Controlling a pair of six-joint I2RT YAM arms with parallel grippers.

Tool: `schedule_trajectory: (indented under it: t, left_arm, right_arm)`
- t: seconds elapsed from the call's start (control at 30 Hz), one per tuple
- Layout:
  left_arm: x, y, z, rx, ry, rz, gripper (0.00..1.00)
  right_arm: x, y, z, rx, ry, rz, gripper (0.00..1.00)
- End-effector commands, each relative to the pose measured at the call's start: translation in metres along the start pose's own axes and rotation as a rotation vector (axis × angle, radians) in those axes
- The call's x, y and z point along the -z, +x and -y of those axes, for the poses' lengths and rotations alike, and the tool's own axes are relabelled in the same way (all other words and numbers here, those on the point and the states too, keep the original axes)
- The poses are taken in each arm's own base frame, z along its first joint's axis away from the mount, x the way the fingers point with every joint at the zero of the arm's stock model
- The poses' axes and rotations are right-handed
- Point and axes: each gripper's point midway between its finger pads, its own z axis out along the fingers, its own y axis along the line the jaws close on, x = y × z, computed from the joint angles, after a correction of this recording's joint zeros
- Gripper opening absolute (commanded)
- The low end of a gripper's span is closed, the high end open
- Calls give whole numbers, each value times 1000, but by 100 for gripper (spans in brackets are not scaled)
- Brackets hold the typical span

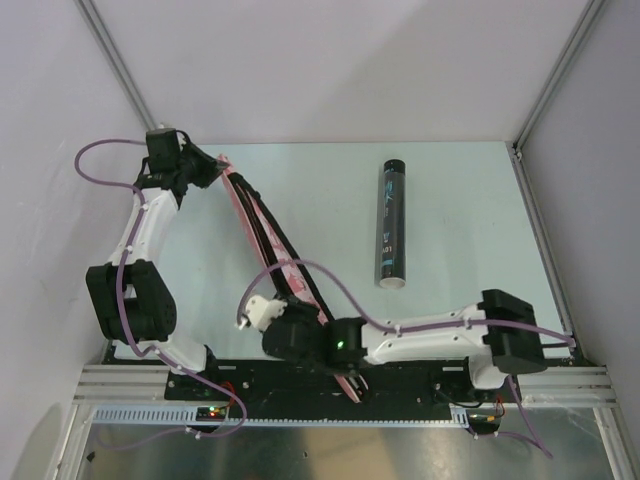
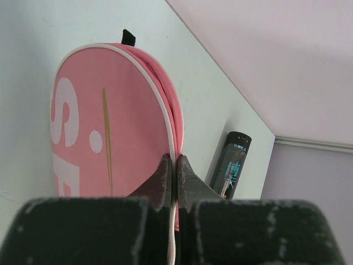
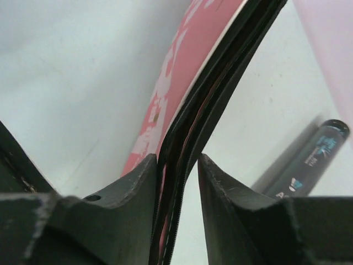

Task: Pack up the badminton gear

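Observation:
The pink racket case (image 1: 262,225) stands on its long edge and runs diagonally from the far left towards the near middle of the table. My left gripper (image 1: 212,165) is at its far end. In the left wrist view the left gripper (image 2: 172,160) is shut on the white-piped rim of the case (image 2: 110,127). My right gripper (image 3: 177,157) is open around the black zipped edge of the case (image 3: 182,72). The edge touches the left finger, with a gap to the right finger. The black printed tube (image 1: 392,222) lies apart on the table, right of the case.
The pale green table (image 1: 470,200) is boxed in by white walls at the back and both sides. An aluminium rail (image 1: 545,240) lines its right edge. The right arm's forearm (image 1: 430,335) lies across the near edge, with purple cables looping over both arms.

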Motion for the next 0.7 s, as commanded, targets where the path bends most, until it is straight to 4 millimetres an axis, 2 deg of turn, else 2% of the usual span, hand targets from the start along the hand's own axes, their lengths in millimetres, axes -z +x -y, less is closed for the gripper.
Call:
schedule_trajectory:
  t: [0.0,0.17,0.27,0.33,0.47,0.67]
  left_arm:
    - [1,-3,3,42,-17,19,0]
    - [4,-6,8,42,-8,28,0]
    - [5,-5,6,40,-12,28,0]
    - [5,-3,5,38,-11,21,0]
    - [3,3,5,45,1,-8,0]
    - [6,1,9,14,14,-6,0]
  right_arm:
    - [5,-59,45,-286,-75,163,43]
    - [-18,-87,104,-443,-101,286,50]
    - [-44,-104,141,-533,-94,353,38]
    - [-63,-113,155,-572,-121,375,35]
    - [-102,-129,171,-643,-175,395,37]
    - [-159,-128,174,-701,-184,366,36]
